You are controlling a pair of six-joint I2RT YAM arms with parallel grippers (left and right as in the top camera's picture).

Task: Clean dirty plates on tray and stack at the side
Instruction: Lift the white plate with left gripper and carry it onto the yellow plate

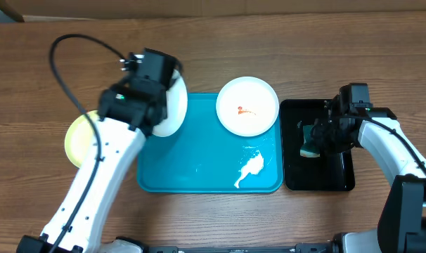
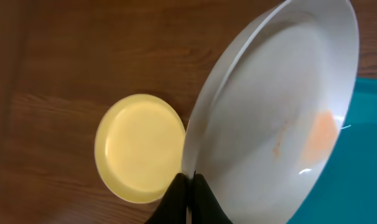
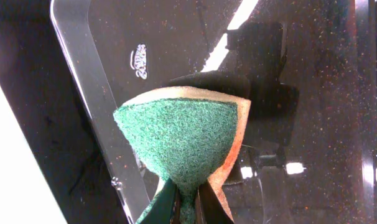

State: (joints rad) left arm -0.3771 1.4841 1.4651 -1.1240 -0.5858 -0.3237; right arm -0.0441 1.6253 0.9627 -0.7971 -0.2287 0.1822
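I read this as the scrubbing step, mid-way through the set. My left tool [image 2: 189, 186] is pinched shut on the rim of a white plate [image 2: 269, 124], which it holds up on edge above the left end of the turquoise tray [image 1: 192, 169], towards the bench's left edge. My right tool [image 3: 183, 202] is clamped on a green scouring sponge [image 3: 179, 140], folded between its fingers over the black tray [image 1: 336, 179] near the right edge – well apart from that plate. A second white plate [image 1: 247, 105] with a red streak lies flat at the tray's far right corner, and a pale yellow-green plate [image 1: 78, 137] sits on the bare bench beside the left edge, likely the start of the stack. The next move, as I judge it, calls for carrying the held plate right, over the turquoise tray and away from the pale one, while the sponge stays put. The left wrist view shows what the overhead cannot: an orange smear [image 2: 319, 134] on the held plate, so I would not stack it yet. Only the overhead shows a white splash [image 1: 252, 167] on the tray floor.
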